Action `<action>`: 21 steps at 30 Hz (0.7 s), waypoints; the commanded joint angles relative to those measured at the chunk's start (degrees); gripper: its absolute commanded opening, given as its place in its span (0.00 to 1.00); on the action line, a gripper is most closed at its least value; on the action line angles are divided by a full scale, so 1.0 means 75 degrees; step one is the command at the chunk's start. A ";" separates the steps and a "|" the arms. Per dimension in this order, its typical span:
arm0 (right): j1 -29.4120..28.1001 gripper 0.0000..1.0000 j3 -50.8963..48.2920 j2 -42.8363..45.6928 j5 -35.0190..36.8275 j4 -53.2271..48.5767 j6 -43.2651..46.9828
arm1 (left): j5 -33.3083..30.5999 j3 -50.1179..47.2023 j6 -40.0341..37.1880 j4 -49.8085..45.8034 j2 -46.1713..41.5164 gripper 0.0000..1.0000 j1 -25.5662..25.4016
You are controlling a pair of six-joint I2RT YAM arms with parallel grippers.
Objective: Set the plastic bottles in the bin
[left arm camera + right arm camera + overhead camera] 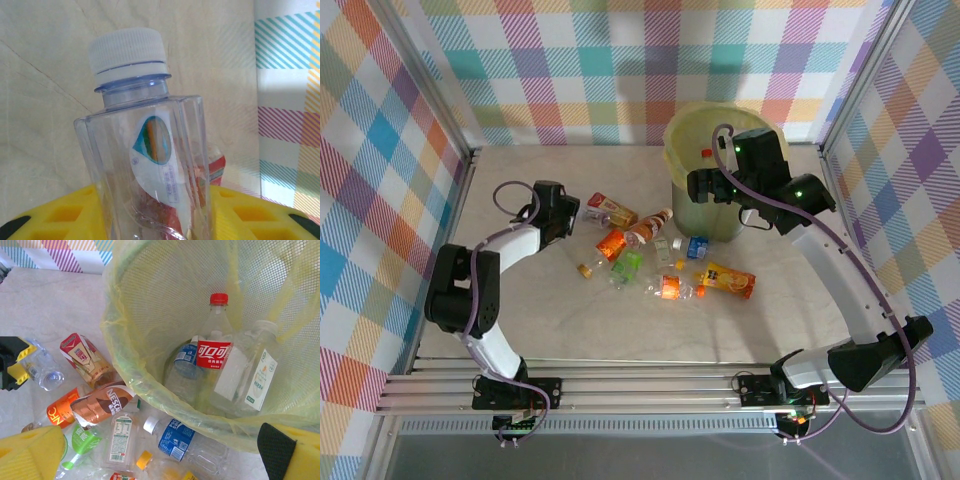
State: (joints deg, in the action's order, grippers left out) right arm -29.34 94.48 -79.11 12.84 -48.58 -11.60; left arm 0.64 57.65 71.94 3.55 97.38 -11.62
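Item: clear bottle point(145, 165) with a white cap point(127, 50) and a small printed label, one of the plastic bottles
Location: left half of the table point(620, 340) in the top view, right at the tip of my left gripper point(565, 213)
Grip: my left fingers point(60, 217) are drawn in narrow on its lower body, a yellow pad on either side
Long axis: in line with my left hand; the cap points to 12 o'clock in the left wrist view and to about 9 to 10 o'clock from my fingers in the top view
Lifted or resting: cannot tell
Neighbours: loose bottles point(665, 265) lie scattered just beyond the base, from 3 to 5 o'clock of the held one; the nearest is red-labelled point(615, 212)
Destination: the bin point(708, 222), between 2 and 3 o'clock from the held bottle in the top view, well apart, with the pile partly between
Bin contents: several bottles are inside already, among them a red-capped one point(216, 340) standing against the mesh wall
Other hand: my right gripper point(702, 187) hangs at the bin's near rim with its fingers spread wide, holding nothing
Nearer arm: the right is at the bin, but the left has the bottle
Judgement: the carry runs up and across toward 2 to 3 o'clock, high enough to pass the pile and the liner's rim point(120, 340), and my right hand may crowd the opening
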 commanded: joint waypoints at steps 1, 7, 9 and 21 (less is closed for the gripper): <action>-0.0013 1.00 0.0010 0.0224 -0.0185 0.0276 -0.0128 | -0.0272 -0.0128 -0.0453 -0.0228 -0.0592 0.47 -0.0080; -0.0020 1.00 0.0118 0.0201 -0.0785 0.0406 -0.0223 | -0.0225 0.0110 -0.1851 -0.0194 -0.1502 0.47 -0.0154; -0.0013 1.00 0.0163 0.0198 -0.0939 0.0450 -0.0275 | -0.0083 0.0219 -0.2497 -0.0029 -0.1776 0.47 -0.0234; 0.0031 1.00 0.0739 0.0241 -0.2592 0.0956 -0.0593 | 0.1968 0.0211 -0.6337 0.2979 -0.2730 0.48 -0.1140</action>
State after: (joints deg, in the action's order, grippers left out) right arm -29.32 97.45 -78.89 -0.54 -44.71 -14.46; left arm 9.32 58.02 34.46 16.25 79.00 -18.68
